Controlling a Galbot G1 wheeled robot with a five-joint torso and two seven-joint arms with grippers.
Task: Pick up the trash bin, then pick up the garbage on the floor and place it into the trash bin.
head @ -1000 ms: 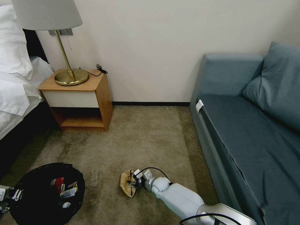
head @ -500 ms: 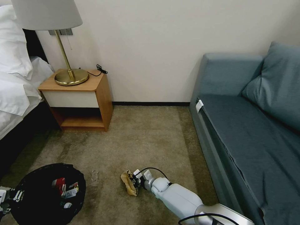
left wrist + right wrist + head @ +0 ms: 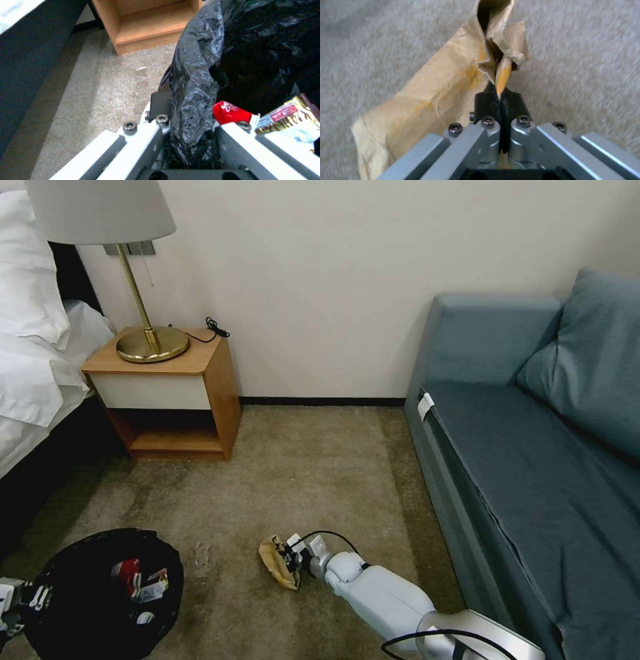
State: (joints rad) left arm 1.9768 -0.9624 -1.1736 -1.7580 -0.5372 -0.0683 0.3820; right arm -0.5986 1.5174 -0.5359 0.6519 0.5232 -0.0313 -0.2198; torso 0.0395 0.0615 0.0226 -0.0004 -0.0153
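Tan paper wrapper (image 3: 430,100) — one, pinched by right gripper (image 3: 500,100) | trash bin (image 3: 100,593) — one

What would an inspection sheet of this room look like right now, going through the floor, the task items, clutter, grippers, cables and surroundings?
Surface: beige carpet, stained in places.
Trash bin: trash bin with black liner bag, held at its rim near the bed; a red snack bag and other wrappers inside.
Garbage: tan paper wrapper pinched at one edge, in the middle of the floor.
Clutter: a faint clear item on the carpet between bin and wrapper; too faint to identify.
Grippers: left gripper shut on the liner rim; right gripper shut on the tan wrapper.
Cables: black cable on the nightstand; black cable on the right arm.
Surroundings: wooden nightstand with brass lamp, bed, blue sofa.
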